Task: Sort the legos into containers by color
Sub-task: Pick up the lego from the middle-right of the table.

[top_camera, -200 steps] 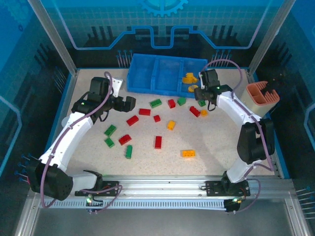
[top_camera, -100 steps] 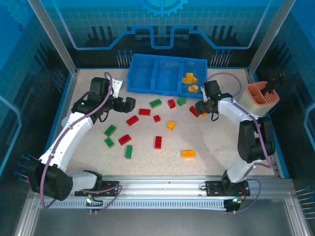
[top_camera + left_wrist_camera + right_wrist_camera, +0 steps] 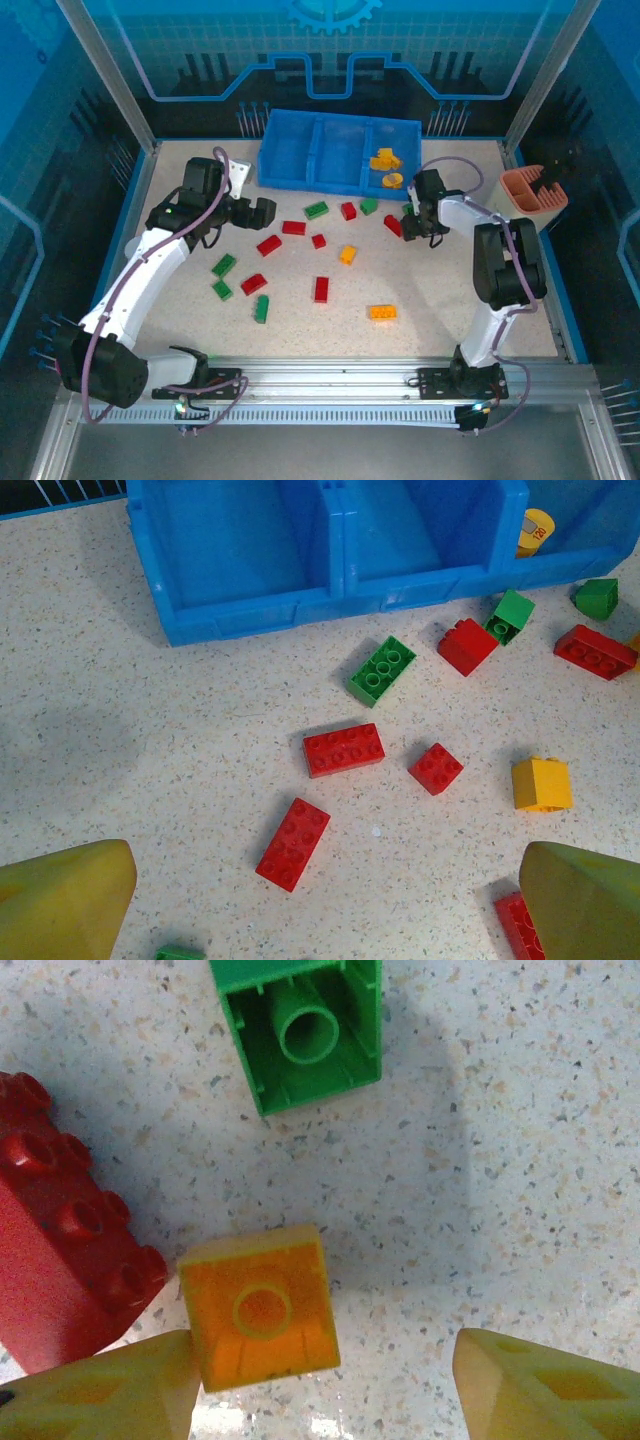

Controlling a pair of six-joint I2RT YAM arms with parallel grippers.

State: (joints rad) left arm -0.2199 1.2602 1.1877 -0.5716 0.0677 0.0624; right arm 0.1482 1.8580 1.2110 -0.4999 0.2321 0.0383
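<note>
Red, green and orange legos lie scattered over the speckled table (image 3: 430, 300). The blue containers (image 3: 268, 160) stand at the back, with orange legos (image 3: 385, 160) in the right compartment. My right gripper (image 3: 425, 222) is low over the table and open. An upturned orange lego (image 3: 260, 1310) lies between its fingers, against the left finger (image 3: 110, 1390) and apart from the right one. An upturned green lego (image 3: 300, 1030) and a red lego (image 3: 60, 1260) lie close by. My left gripper (image 3: 262, 210) hangs open above a red lego (image 3: 293, 843), holding nothing.
A salmon holder (image 3: 533, 192) stands at the right table edge, close to the right arm. In the left wrist view, the containers' front wall (image 3: 250, 610) sits just beyond a green lego (image 3: 381, 669) and more red ones (image 3: 343, 749). An orange lego (image 3: 382, 312) lies near the front.
My right gripper has moved from the containers' right compartment back and down to the table, around the orange lego. The left arm has stayed still.
</note>
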